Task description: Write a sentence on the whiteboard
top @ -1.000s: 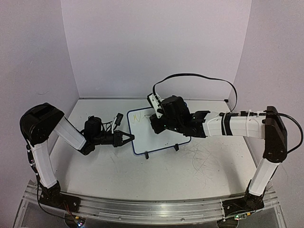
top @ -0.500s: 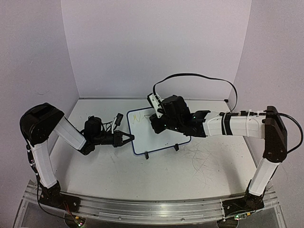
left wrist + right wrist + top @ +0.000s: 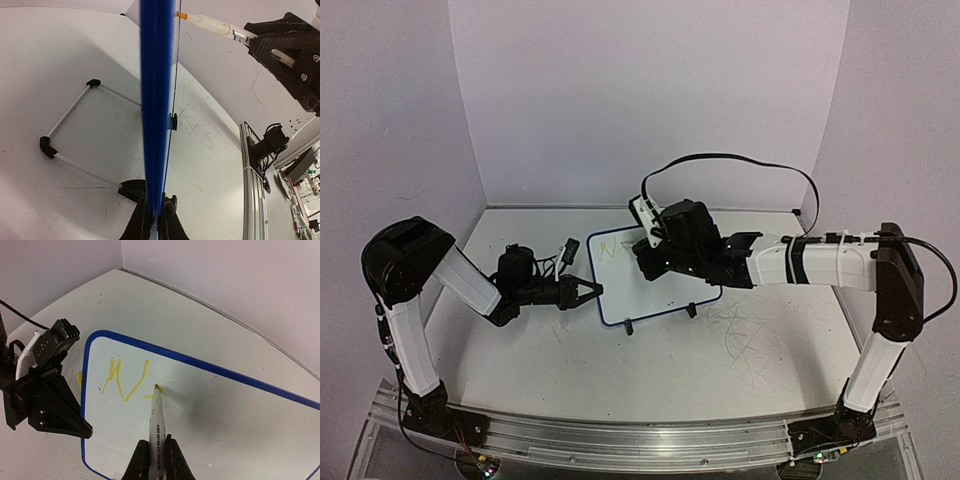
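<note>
The whiteboard (image 3: 665,295) with its blue frame stands tilted on two black feet mid-table. My left gripper (image 3: 594,291) is shut on the board's left edge (image 3: 155,125). My right gripper (image 3: 155,455) is shut on a white marker (image 3: 156,415), its orange tip touching the board (image 3: 240,410). The sentence (image 3: 122,380) is a pale yellow "N" with a short stroke starting beside it at the marker tip. It shows faintly in the top view (image 3: 615,242). In the left wrist view the marker (image 3: 210,22) reaches the board from the right.
Grey scribble scratches (image 3: 745,335) mark the tabletop right of the board. The board's wire stand (image 3: 65,125) with black feet lies behind it. A black cable (image 3: 740,160) loops above the right arm. Purple walls close the table's back and sides.
The right arm shifted very slightly over the board; the marker stays on the surface. The left arm has not moved.
</note>
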Robot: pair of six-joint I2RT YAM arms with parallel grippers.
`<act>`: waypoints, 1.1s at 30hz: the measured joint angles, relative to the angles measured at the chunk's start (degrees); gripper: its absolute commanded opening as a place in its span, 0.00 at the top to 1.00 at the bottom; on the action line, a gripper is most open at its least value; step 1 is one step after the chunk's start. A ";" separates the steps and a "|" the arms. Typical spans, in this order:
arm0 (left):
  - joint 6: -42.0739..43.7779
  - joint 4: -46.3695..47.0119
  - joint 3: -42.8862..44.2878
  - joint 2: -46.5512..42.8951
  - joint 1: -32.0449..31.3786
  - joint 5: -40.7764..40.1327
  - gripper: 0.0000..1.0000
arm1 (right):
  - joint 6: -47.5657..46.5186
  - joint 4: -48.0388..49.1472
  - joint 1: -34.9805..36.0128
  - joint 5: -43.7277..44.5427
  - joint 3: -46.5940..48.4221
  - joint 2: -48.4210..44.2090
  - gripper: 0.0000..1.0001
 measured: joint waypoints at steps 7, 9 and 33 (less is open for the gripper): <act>0.04 -0.02 0.00 0.00 0.00 0.04 1.00 | 0.03 0.02 0.00 -0.50 -0.02 0.00 1.00; 0.05 -0.02 0.00 0.00 0.00 0.05 1.00 | 0.06 0.02 0.02 -0.68 -0.02 0.00 1.00; 0.13 -0.07 0.00 0.00 0.00 0.04 1.00 | 0.84 0.90 0.84 -1.52 -2.61 0.00 1.00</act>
